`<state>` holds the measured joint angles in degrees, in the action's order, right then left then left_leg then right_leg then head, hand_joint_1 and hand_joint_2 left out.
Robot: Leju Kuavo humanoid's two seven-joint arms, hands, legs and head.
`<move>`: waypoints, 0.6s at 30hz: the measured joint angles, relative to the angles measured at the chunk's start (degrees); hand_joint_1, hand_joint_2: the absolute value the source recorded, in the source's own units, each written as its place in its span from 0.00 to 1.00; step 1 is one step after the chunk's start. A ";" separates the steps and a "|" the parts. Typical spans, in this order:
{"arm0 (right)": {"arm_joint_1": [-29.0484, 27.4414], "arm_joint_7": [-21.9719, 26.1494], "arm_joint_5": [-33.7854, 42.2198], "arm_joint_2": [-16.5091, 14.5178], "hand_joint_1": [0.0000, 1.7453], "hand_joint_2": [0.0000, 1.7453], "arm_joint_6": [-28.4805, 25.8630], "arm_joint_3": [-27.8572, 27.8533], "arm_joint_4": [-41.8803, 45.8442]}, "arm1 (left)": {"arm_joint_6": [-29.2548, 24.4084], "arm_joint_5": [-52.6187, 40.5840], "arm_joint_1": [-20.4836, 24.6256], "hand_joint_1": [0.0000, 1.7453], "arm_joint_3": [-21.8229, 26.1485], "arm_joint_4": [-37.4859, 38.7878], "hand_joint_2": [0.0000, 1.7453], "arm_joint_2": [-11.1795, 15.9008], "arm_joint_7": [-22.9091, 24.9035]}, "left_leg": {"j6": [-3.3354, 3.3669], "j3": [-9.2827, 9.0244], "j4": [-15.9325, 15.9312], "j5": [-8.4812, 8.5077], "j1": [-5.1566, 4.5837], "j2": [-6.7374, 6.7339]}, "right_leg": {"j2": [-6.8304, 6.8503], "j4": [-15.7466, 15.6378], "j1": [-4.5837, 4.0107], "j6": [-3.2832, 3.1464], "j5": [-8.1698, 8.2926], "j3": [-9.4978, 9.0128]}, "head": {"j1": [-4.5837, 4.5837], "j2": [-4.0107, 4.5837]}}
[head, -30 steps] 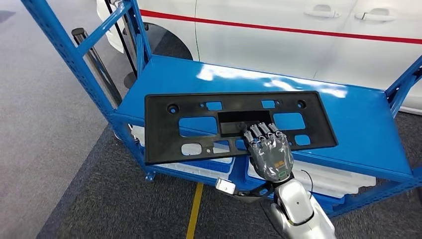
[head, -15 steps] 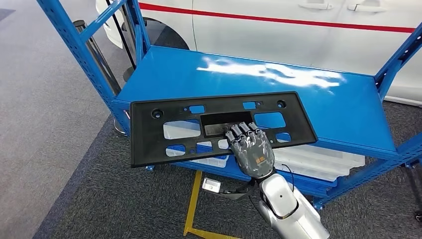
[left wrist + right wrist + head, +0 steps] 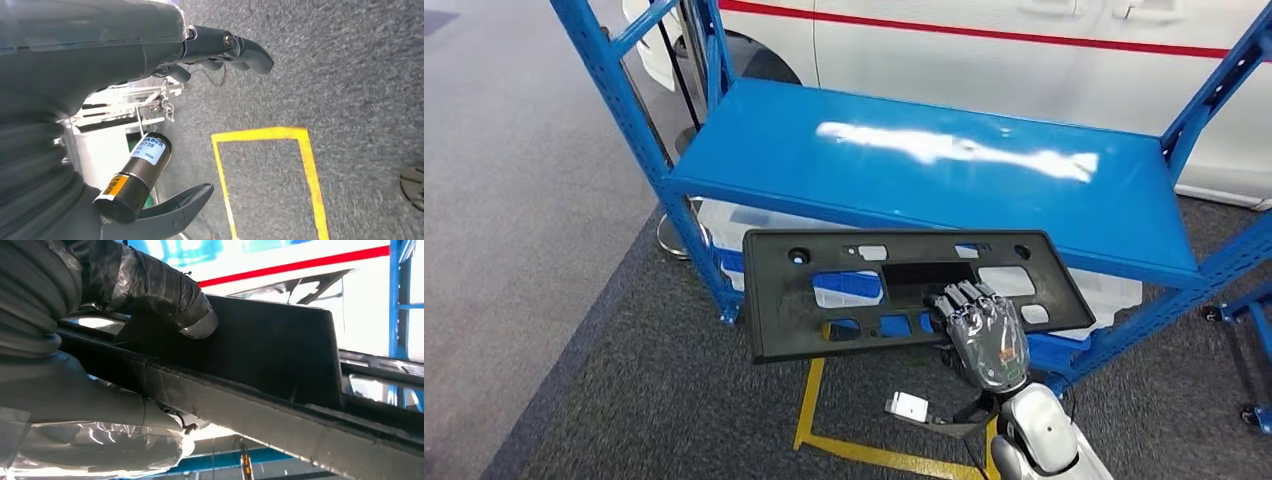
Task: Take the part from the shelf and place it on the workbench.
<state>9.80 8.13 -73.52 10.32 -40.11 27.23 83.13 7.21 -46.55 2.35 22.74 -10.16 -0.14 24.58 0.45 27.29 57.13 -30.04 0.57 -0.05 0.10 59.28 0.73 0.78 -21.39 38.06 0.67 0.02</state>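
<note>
part: black plastic panel with rectangular cut-outs and small round holes, held roughly flat in the air, off the shelf, in front of the front edge of the blue top board.
right hand: hand grips the part at its near long edge, right of centre; dark fingers lie over the top face beside the central rectangular recess. in the right wrist view a taped thumb presses the underside of the part.
left hand: seen in the left wrist view, holds nothing; fingers extended, thumb apart from them, above grey carpet.
shelf: blue metal rack, glossy top board bare with a bright reflection; white plastic bins on the lower level near its right end.
floor: dark grey carpet with yellow tape lines under the part; lighter grey floor to the left.
background: white car body with a red stripe behind the rack's back edge.
</note>
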 joint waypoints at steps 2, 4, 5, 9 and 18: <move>-0.37 0.05 0.03 0.37 1.00 1.00 0.00 -0.31 0.06 | 0.04 -0.04 0.07 0.00 0.01 0.00 1.00 -0.12 0.01 | 1.03 1.02 -0.40 1.46 0.20 -0.30 | -0.14 1.59 0.08 0.60 -2.50 0.80 | 0.00 0.00; -0.66 0.11 0.03 0.63 1.00 1.00 0.00 -0.52 0.07 | 0.07 -0.05 0.07 0.00 0.01 0.00 1.00 -0.21 0.01 | 1.77 2.64 -0.51 2.99 0.23 -0.56 | -0.18 7.40 0.15 1.01 -8.60 2.44 | 0.02 0.00; -0.78 0.17 0.04 0.72 1.00 1.00 0.00 -0.61 0.07 | 0.07 -0.07 0.04 0.00 0.01 0.00 1.00 -0.23 0.01 | 1.93 3.56 -0.43 3.71 0.16 -0.61 | -0.17 11.11 0.16 1.17 -11.07 3.19 | 0.02 0.00; -1.25 0.88 0.55 1.61 1.00 1.00 0.01 -1.42 0.22 | 0.33 -0.72 -0.06 0.00 0.02 0.00 1.00 -0.54 -0.04 | 1.64 7.65 0.46 6.16 0.02 -0.60 | -0.15 13.25 0.16 1.29 -8.76 -0.63 | 0.01 0.00; -2.10 1.30 1.43 2.74 1.00 1.00 0.28 -3.38 2.58 | 1.24 -2.90 -0.21 0.00 0.00 0.00 1.00 -0.89 -0.29 | -0.96 11.48 5.01 4.16 0.02 -0.30 | 0.26 -1.17 0.06 -2.25 -7.14 -7.89 | -0.01 0.00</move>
<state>7.69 9.43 -72.08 13.06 -39.83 23.85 85.71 8.45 -49.45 2.14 22.74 -10.16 -1.03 24.29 -0.50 38.77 62.14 -25.88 0.59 -0.35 0.36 58.11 0.79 -1.47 -28.52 30.17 0.66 0.02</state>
